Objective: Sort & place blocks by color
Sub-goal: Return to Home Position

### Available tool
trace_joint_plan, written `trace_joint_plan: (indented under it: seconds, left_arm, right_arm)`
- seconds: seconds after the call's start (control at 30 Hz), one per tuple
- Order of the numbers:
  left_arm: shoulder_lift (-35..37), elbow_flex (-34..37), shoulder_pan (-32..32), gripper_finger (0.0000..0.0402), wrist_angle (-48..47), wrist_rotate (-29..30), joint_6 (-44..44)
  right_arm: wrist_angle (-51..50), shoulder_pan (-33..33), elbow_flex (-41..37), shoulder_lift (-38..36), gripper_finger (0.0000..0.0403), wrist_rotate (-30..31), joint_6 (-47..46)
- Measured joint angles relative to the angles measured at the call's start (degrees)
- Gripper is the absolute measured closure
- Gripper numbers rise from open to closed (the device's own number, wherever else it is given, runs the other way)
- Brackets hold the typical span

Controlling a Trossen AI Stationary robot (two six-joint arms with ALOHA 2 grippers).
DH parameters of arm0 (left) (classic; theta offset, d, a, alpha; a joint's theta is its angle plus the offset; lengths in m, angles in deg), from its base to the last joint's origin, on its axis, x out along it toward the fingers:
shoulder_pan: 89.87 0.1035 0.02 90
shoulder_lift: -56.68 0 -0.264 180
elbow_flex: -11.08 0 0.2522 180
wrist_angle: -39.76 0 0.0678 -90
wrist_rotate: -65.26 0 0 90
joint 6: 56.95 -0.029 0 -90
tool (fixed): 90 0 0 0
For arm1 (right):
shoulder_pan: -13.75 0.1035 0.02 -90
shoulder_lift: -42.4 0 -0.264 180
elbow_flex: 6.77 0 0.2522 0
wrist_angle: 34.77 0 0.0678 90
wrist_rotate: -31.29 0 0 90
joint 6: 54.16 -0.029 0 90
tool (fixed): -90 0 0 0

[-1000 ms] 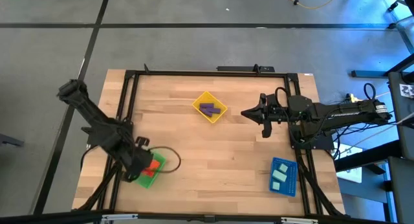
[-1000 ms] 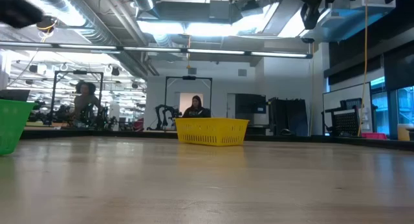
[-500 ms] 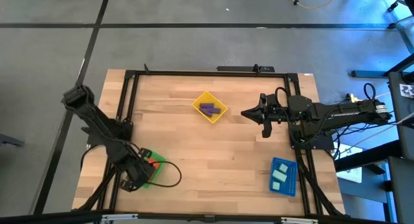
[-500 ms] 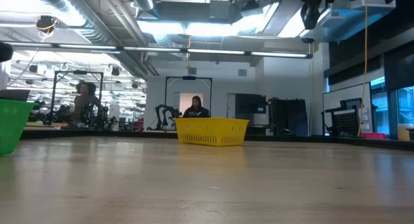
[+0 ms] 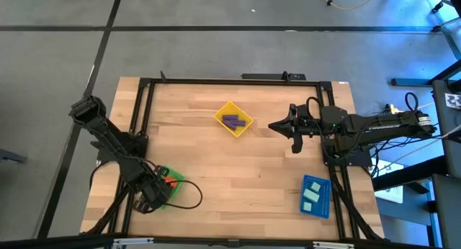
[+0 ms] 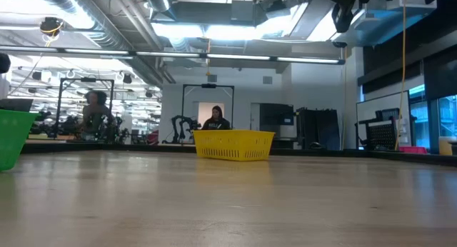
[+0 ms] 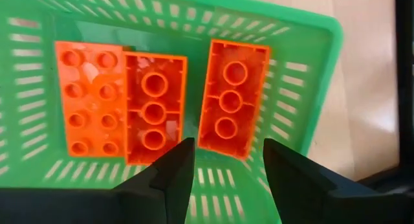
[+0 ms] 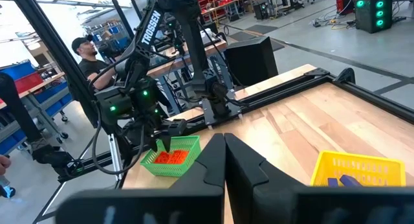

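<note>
Three orange-red blocks (image 7: pixel 154 111) lie flat on the floor of the green tray (image 7: pixel 304 49), one studs up, two underside up. My left gripper (image 7: pixel 226 175) hovers over this tray (image 5: pixel 171 184) at the table's near left, open, with nothing between its fingers. Purple blocks (image 5: pixel 230 121) lie in the yellow tray (image 5: pixel 241 128) at the far middle. Mint blocks (image 5: pixel 311 195) lie in the blue tray (image 5: pixel 317 206) at the near right. My right gripper (image 5: pixel 274 125) hangs shut above the table, right of the yellow tray.
A black frame (image 5: pixel 216 81) runs round the tabletop. A black cable (image 5: pixel 189 198) loops on the wood beside the green tray. Bare wood (image 5: pixel 238 177) lies between the three trays. People (image 6: pixel 216 118) show in the room beyond the far edge.
My left arm has drawn back a little toward the table's near left corner, its gripper shifting along the green tray and uncovering more of the tray's far part. The blocks and trays have stayed where they were.
</note>
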Motion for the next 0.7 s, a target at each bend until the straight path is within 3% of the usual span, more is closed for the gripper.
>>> trace_joint_plan:
  seconds: [0.27, 0.4, 0.53, 0.7]
  left_arm:
    - [0.39, -3.49, 2.35, 0.0215, -2.53, -3.78, -0.92]
    - [1.85, -7.4, 5.45, 0.0217, -4.03, -2.99, -2.53]
    - [6.23, -11.98, 10.79, 0.0225, -4.16, 2.0, -7.65]
    - [12.84, -19.27, 22.38, 0.0232, -4.45, 10.57, -16.31]
  right_arm:
    - [-0.04, 0.0, 0.0, 0.0, 0.0403, 0.0, 0.09]
    - [0.18, -0.01, 0.0, 0.0, 0.0403, 0.0, 0.32]
    - [0.93, -0.01, 0.0, 0.0, 0.0403, -0.05, 0.5]
    - [1.18, 0.0, 0.0, 0.02, 0.0401, -1.6, 1.6]
